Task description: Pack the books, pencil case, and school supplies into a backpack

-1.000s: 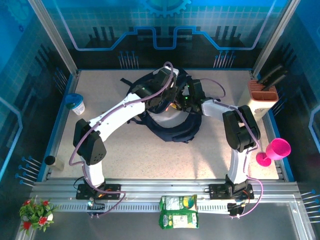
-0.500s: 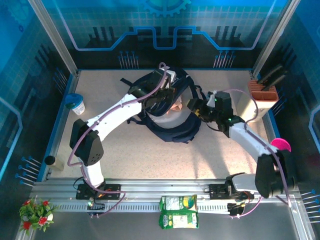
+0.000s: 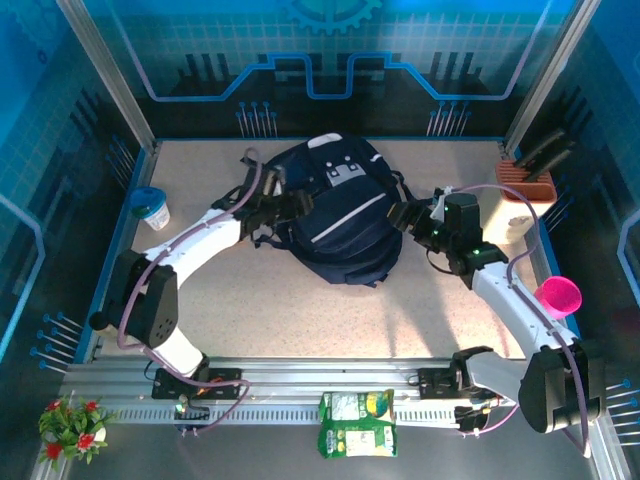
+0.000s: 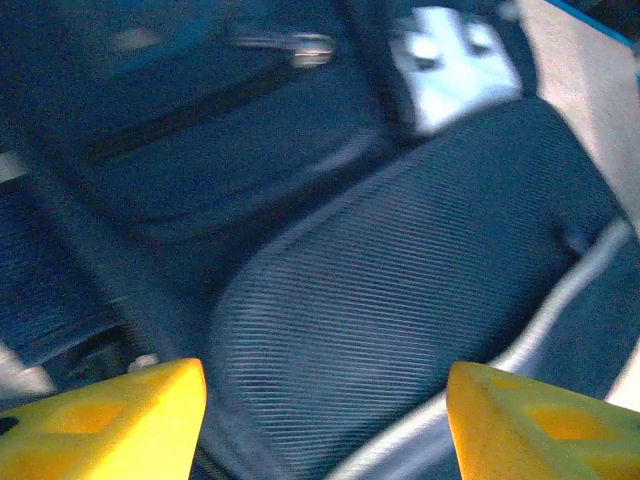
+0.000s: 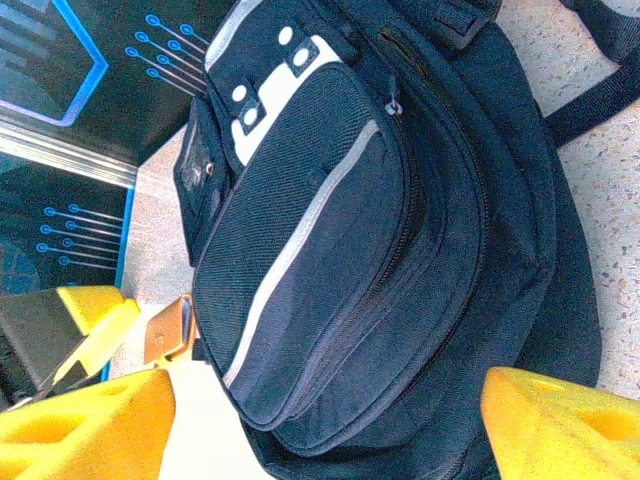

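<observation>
Though its contents stay hidden, backpack (image 3: 335, 215) lies closed, front up, packing likely finished; 2 tools flanking it, left gripper (image 3: 290, 203) and right gripper (image 3: 404, 215), jaws apart, empty.

Top view: bright, even light from above on the pale table (image 3: 300, 310), soft short shadows beside the backpack (image 3: 340, 215), blue cast off the walls (image 3: 330, 50). Left wrist view dim and smeared throughout (fabric weave barely resolved), its pale patch (image 4: 455, 65) washed out. Right wrist view sharp and well lit; the yellow fingers (image 5: 90, 430) at the lower corners are out of focus.
</observation>
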